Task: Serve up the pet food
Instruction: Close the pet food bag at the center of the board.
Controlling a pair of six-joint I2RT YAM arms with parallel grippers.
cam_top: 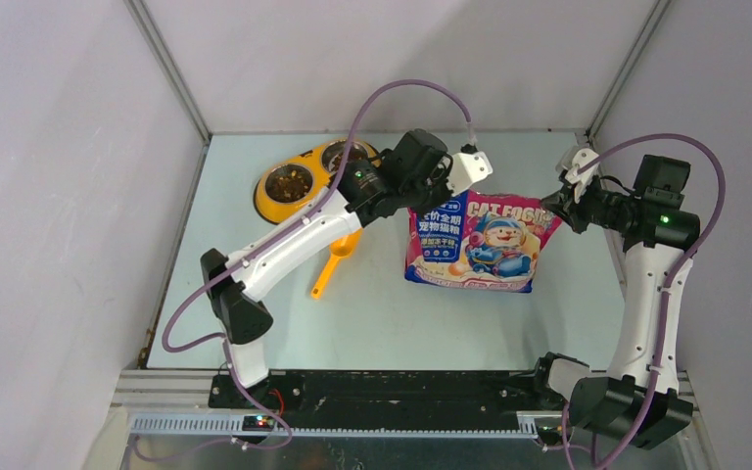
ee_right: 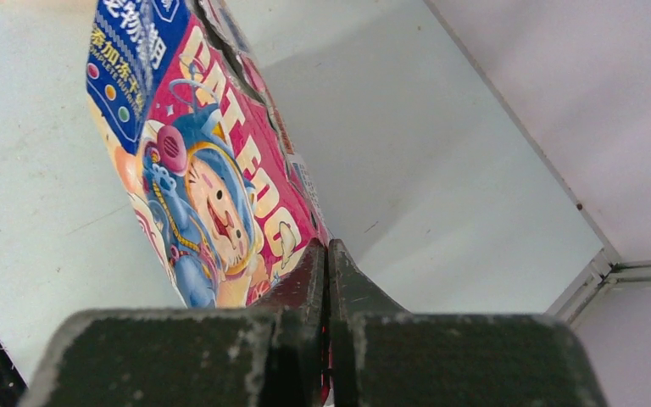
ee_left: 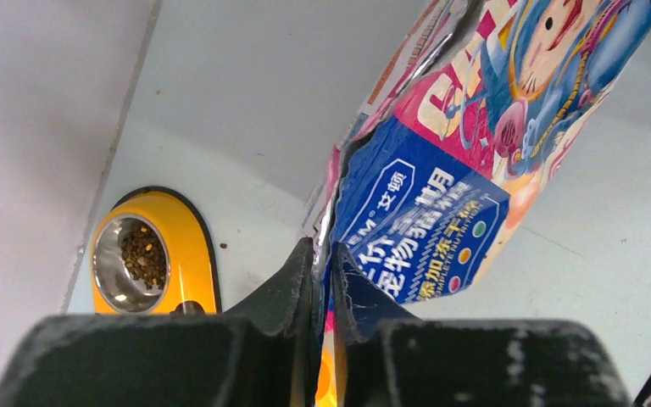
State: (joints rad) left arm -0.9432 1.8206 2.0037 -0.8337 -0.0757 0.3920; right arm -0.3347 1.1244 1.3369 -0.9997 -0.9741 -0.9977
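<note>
I count one pet-food pouch (cam_top: 480,245) right of centre on the worktop (cam_top: 372,313), gripped at its two upper corners. The left end effector (ee_left: 324,254) is narrowed onto the torn top-left edge, and the right end effector (ee_right: 328,254) is pressed tight on the top-right corner. At the far left sits one yellow feeder (cam_top: 315,176) with two steel bowls (cam_top: 276,186), both showing dark kibble (ee_left: 142,254). One orange scoop (cam_top: 333,262) lies just beside the feeder, partly under the left arm (cam_top: 294,240).

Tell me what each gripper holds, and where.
Both hold the pet food pouch: left gripper pinches its torn top edge at the left corner, right gripper pinches the top right corner.
</note>
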